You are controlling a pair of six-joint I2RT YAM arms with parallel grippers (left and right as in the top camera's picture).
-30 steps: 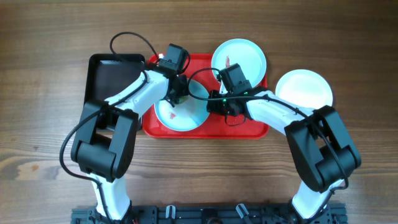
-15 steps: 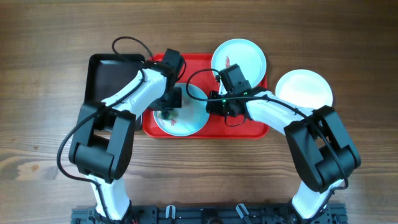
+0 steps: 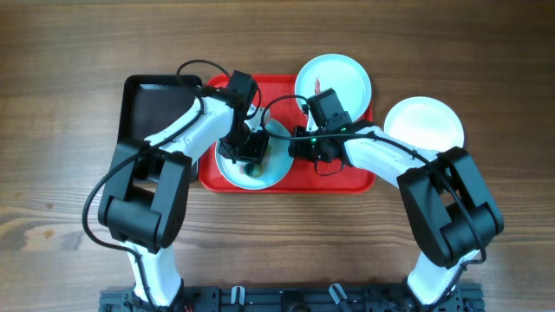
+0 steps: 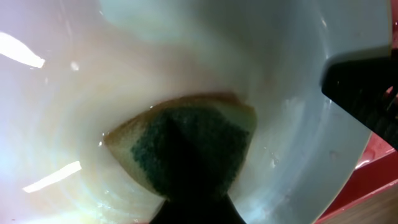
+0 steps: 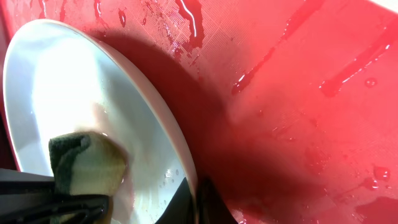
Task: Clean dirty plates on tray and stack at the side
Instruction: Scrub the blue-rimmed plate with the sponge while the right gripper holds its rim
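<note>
Three plates, one red tray (image 3: pixel 347 182): a pale blue plate (image 3: pixel 273 166) at the tray's nine o'clock end, a second blue plate (image 3: pixel 347 76) at one o'clock (smeared red), and a white plate (image 3: pixel 425 126) on the table (image 3: pixel 69 52) at three o'clock. The left gripper (image 3: pixel 247 152) pinches one sponge (image 4: pixel 186 140) inside the pale blue plate; the right gripper (image 5: pixel 191 196) pinches its rim.

Clear table (image 3: pixel 503 52) (arms (image 3: pixel 186 130) over tray (image 3: pixel 355 180))

Red tray (image 3: pixel 347 180); pale blue plate (image 3: pixel 273 166); white plate (image 3: pixel 423 124); green-yellow sponge (image 4: pixel 186 149).

Brown wood-grain table (image 3: pixel 69 52) has a big red rectangular plastic tray (image 3: pixel 351 180) in the middle. A smaller black tray (image 3: pixel 152 104) sits right up against its left side, and a round white plate (image 3: pixel 425 121) is just beside its right.
</note>
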